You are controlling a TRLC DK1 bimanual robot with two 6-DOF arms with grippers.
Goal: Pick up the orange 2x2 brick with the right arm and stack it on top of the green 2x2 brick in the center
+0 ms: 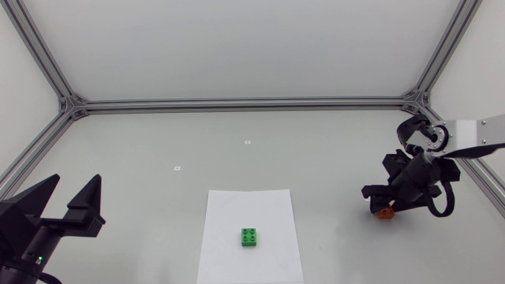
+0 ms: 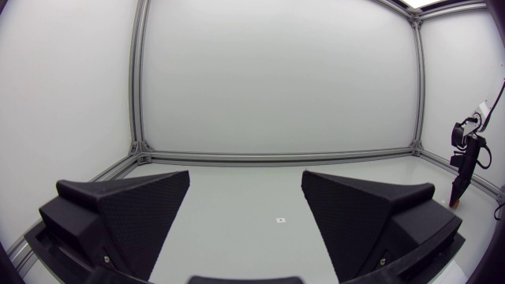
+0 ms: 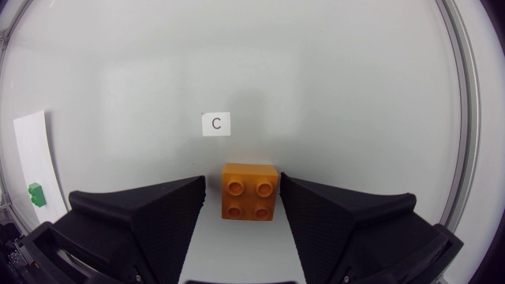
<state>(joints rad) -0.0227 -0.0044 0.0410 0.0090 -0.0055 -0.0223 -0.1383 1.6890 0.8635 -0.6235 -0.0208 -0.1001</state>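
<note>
The right arm (image 1: 473, 130) is hanging over the tabletop (image 1: 158, 142), folded down at its black joints. It is pointing the right gripper (image 1: 382, 207) steeply downward. From above, the orange brick (image 1: 385, 213) is mostly hiding under that gripper, with only a corner showing.

In the right wrist view the right gripper (image 3: 245, 180) is standing partly open. Its two matte black wedge fingers (image 3: 150, 213) are flanking the orange brick (image 3: 249, 192), which is lying on the tabletop between the fingertips. A sliver of tabletop is showing between one fingertip and the brick. The other fingertip is sitting at the brick's side, and whether it is touching is hard to make out. The gripper is not gripping the brick. The brick is glossy, square plastic with four round studs facing up. Just ahead of it a small white tag (image 3: 216, 124) is lying flat.

Well off to one side of the gripper, the green brick (image 3: 35, 195) is resting on a white sheet of paper (image 3: 31, 146).

The left gripper (image 1: 67, 203) is standing wide open and holding nothing, its arm largely cut off. In its own wrist view the left gripper (image 2: 246, 201) is showing finely textured finger faces.
</note>
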